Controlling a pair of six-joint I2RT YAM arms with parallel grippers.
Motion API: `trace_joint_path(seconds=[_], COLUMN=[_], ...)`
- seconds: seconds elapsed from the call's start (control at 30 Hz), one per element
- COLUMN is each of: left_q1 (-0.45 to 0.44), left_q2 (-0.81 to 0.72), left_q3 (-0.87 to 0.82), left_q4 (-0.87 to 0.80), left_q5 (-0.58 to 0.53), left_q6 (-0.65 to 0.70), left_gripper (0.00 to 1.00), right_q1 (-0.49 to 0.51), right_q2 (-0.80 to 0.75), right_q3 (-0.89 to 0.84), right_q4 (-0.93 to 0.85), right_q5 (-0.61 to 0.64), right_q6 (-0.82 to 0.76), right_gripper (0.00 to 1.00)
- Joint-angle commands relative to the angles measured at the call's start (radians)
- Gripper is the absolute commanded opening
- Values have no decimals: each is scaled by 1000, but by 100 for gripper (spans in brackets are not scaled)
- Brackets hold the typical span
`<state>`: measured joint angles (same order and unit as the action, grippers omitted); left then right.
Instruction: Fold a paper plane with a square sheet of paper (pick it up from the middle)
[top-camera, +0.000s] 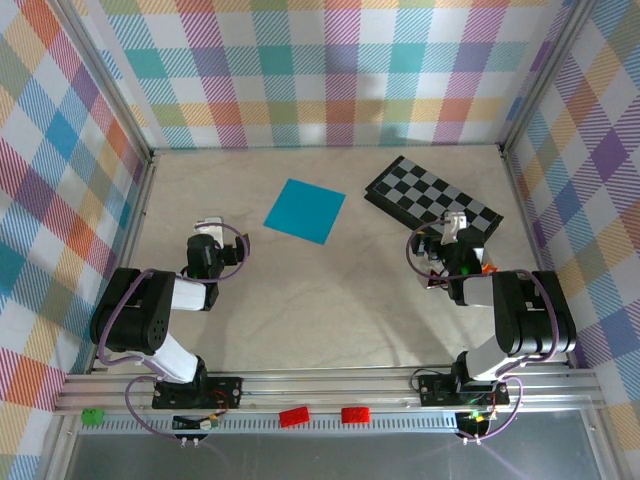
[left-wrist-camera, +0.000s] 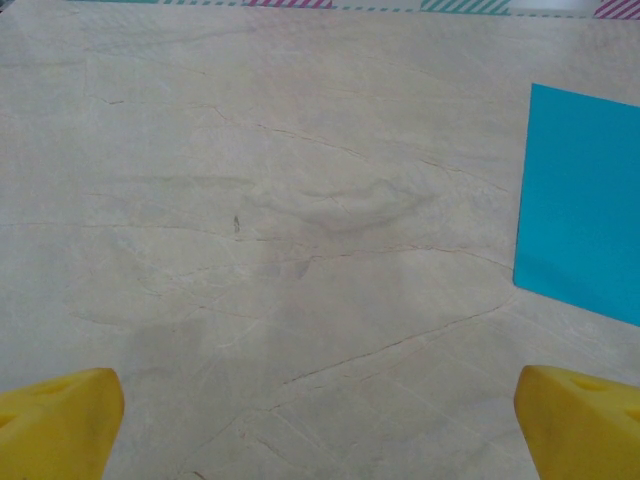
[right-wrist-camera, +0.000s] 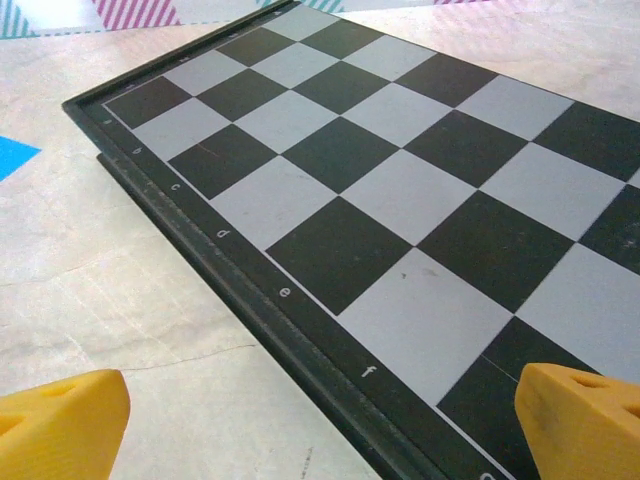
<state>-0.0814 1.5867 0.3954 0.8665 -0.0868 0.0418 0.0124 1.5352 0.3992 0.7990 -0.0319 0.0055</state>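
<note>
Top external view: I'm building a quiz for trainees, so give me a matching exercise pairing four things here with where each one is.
Column one:
1. square sheet of paper
2. checkered board
3. left gripper
4. right gripper

Column two:
A. far right part of the table
B. open, at the board's near edge
C. flat, around mid-table
D. open over bare table, left of the paper

Pairs: 1-C, 2-A, 3-D, 4-B.
</note>
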Motion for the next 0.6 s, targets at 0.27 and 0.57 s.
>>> trace_joint_path(seconds=[0.27, 0.57], left_q1=[12, 14], left_q2=[-34, -387], left_q3=[-56, 24], left_q4=[112, -368], left_q5=[-50, 0], left_q6=[-23, -137], left_gripper=[100, 100], right_q1=[-2, -2], right_q2=[-280, -438], right_q3=[83, 270], right_q4=[-401, -977], right_q5=[-23, -56], right_q6=[83, 449], right_gripper=[99, 99])
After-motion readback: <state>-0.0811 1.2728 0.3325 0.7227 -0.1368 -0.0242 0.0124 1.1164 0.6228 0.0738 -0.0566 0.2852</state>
